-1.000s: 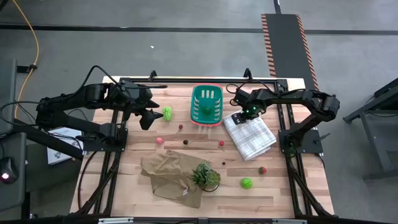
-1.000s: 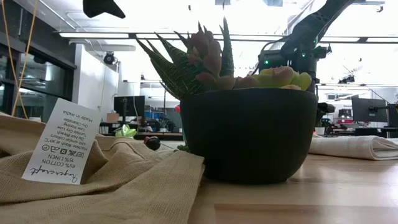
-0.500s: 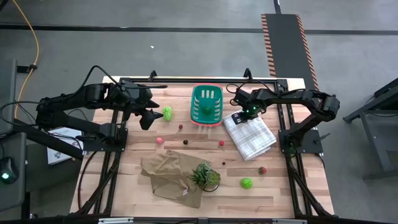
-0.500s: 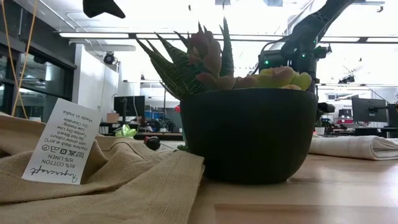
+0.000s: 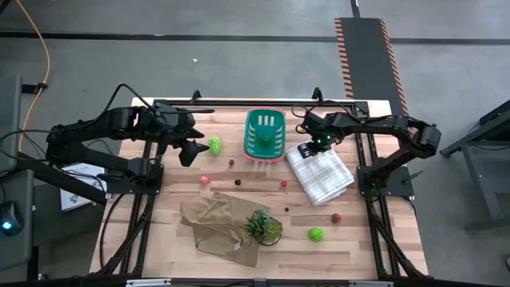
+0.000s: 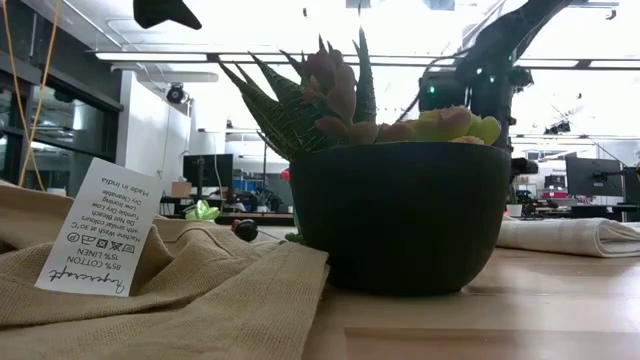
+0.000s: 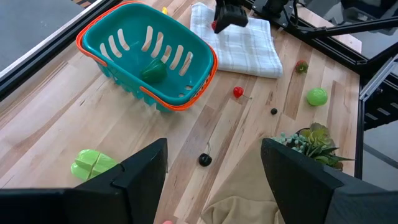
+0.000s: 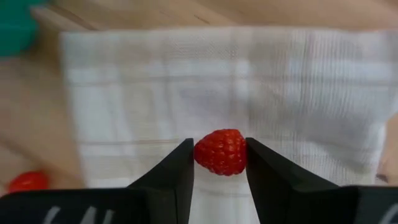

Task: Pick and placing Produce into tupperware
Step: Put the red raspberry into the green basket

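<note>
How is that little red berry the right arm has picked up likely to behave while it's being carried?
The red berry is probably light and fairly rigid: it keeps its shape while pinched in the right tool. Its bumpy surface likely helps against slipping. Being small and rounded, it would probably roll if it dropped onto the checked cloth or the table.
</note>
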`<state>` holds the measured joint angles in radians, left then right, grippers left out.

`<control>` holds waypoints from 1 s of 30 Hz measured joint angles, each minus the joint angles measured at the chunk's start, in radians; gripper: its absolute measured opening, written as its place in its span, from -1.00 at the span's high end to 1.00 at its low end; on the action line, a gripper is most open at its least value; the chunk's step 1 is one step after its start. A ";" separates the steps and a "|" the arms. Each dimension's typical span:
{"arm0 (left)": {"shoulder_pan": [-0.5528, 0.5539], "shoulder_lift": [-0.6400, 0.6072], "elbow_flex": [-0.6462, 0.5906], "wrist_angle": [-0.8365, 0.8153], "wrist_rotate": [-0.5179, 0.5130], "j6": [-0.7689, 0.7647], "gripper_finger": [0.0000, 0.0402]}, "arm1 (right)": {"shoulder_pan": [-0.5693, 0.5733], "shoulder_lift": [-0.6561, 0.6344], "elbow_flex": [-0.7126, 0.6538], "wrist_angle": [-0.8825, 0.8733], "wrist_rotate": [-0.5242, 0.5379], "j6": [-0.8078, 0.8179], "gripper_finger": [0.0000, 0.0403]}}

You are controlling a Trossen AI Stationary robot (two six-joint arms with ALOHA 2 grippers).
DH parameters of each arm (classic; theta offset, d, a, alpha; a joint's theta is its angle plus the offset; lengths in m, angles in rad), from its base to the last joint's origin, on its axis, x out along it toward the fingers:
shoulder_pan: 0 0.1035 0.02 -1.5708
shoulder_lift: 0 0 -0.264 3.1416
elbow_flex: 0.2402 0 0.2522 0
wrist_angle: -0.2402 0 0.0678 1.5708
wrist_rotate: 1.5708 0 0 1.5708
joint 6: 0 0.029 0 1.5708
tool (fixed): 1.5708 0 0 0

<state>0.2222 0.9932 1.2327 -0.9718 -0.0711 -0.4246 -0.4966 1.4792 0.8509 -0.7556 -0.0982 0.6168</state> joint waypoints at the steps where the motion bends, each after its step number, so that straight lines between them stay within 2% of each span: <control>1: 0.000 0.000 0.000 0.000 0.000 0.000 -0.24 | 0.000 -0.015 0.011 -0.003 0.000 -0.006 0.44; 17: 0.000 0.000 0.000 0.000 0.000 -0.001 -0.24 | 0.005 -0.253 0.200 -0.033 -0.037 -0.062 0.44; 30: 0.000 0.000 0.000 0.000 0.000 -0.030 -0.24 | 0.134 -0.278 0.269 0.024 -0.043 -0.084 0.44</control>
<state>0.2222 0.9932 1.2331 -0.9718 -0.0711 -0.4549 -0.3624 1.2011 1.1202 -0.7312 -0.1408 0.5327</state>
